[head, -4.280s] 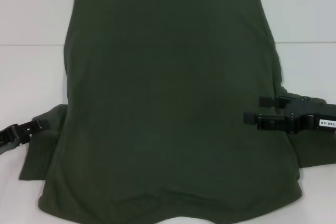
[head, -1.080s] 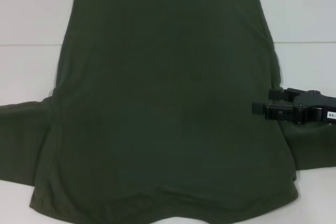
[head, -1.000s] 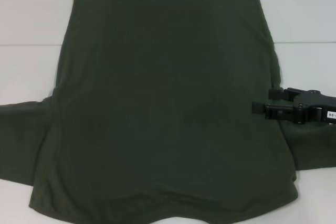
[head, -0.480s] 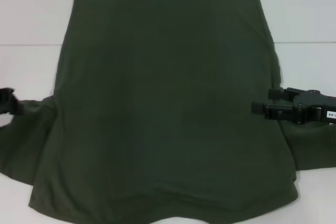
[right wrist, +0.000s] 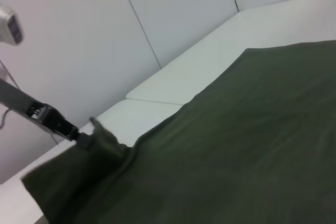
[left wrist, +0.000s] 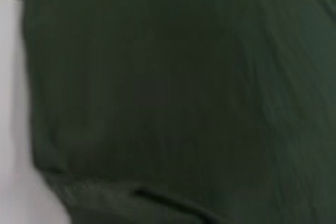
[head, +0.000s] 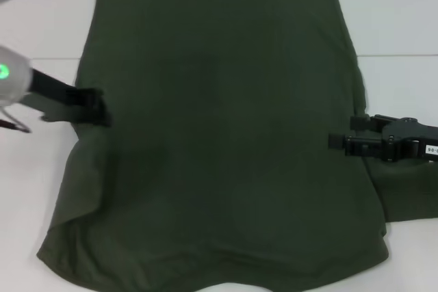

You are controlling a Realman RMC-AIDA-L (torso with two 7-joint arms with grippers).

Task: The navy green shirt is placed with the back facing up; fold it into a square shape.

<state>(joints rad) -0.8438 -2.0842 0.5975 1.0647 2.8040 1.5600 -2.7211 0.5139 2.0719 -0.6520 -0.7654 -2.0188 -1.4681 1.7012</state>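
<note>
Shirt (head: 219, 135) first: it lies back-up across the white table (head: 397, 18), hem at the far edge and collar nearest the robot, and its left side has just changed shape. Half a second ago the left sleeve was drawn out to the side with the left gripper (head: 101, 109) already holding it at the picture's edge; now that gripper is still clenched on the sleeve cloth and has carried it up and inward, so the sleeve no longer lies out to the side — the left edge of the shirt runs almost straight, with a lifted ridge of fabric below the gripper. The right wrist view shows the same pinch from across the table, the cloth (right wrist: 102, 137) peaked at the gripper's tip. I judge this to be the first fold under way, the left sleeve being turned onto the back.

On the right nothing has moved — the right gripper (head: 340, 141) hovers above the shirt's right edge beside the right sleeve (head: 410, 193), which is still unfolded; its fingers are open and grip no cloth.
</note>
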